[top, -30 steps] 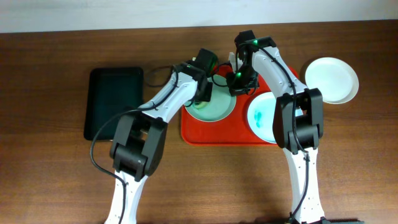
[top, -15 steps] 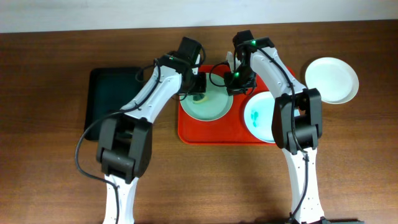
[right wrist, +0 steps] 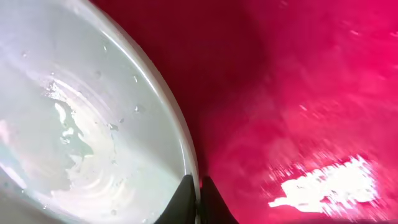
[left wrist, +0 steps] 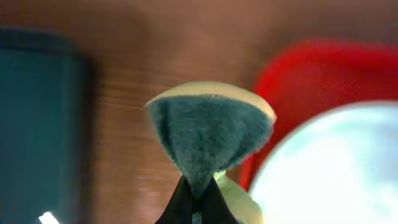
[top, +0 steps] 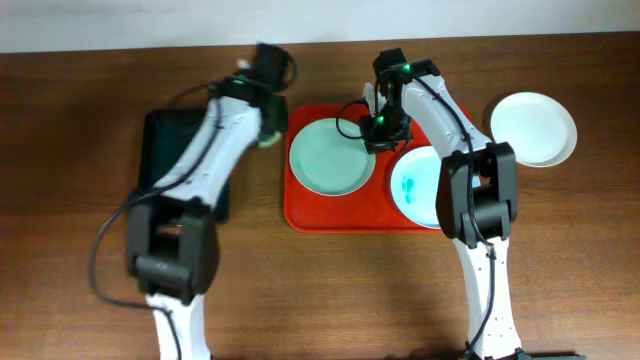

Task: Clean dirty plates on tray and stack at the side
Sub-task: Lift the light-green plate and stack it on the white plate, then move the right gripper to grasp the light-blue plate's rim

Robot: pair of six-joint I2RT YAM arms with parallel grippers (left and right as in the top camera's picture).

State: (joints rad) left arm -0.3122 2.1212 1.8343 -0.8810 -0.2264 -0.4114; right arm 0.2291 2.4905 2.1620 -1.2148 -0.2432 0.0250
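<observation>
The red tray holds two plates. The left plate is pale aqua and wet, with no smear showing. The right plate carries a teal smear. A third, clean white plate lies on the table at the far right. My right gripper is shut on the left plate's rim; its fingertips pinch the edge above the red tray. My left gripper is shut on a green-and-yellow sponge, held over the wood between the two trays.
A smaller black tray lies left of the red tray, also in the left wrist view. The red tray and the plate sit just right of the sponge. Cables hang along both arms.
My left arm has swung left off the left plate, carrying the sponge to the gap by the black tray. The right gripper has stayed on the plate rim.
</observation>
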